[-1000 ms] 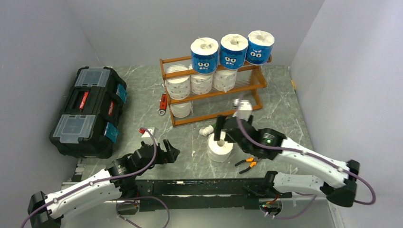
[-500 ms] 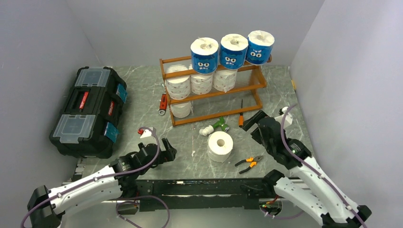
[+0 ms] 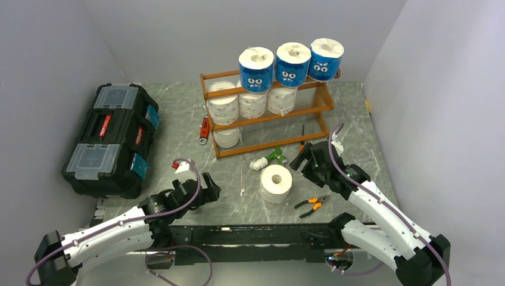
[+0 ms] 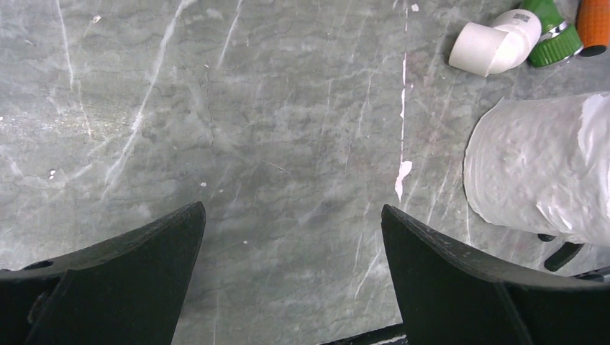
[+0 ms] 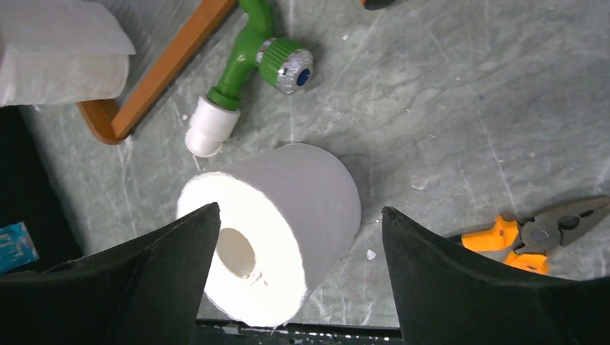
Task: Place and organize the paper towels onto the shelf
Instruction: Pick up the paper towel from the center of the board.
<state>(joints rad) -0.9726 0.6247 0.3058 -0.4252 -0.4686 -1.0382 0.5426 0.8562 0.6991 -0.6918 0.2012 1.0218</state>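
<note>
A plain white paper towel roll (image 3: 276, 182) stands on end on the table in front of the orange-brown shelf (image 3: 268, 116); it shows in the right wrist view (image 5: 270, 230) and at the right edge of the left wrist view (image 4: 539, 169). Three blue-wrapped rolls (image 3: 290, 62) sit on the top tier, three white rolls (image 3: 253, 102) on the middle tier, one white roll (image 3: 227, 137) on the bottom. My right gripper (image 3: 305, 159) is open, just right of the loose roll (image 5: 298, 215). My left gripper (image 3: 213, 189) is open and empty (image 4: 291, 215), left of the roll.
A black toolbox (image 3: 111, 138) stands at the left. A green-and-white tool (image 3: 268, 159) lies between shelf and roll, also in the right wrist view (image 5: 248, 83). Orange-handled pliers (image 3: 312, 204) lie right of the roll. A red tool (image 3: 204, 130) lies left of the shelf.
My right arm drew back from over the roll to the right, then came back left and is still moving toward the roll. The roll stays put. My left arm barely moved.
</note>
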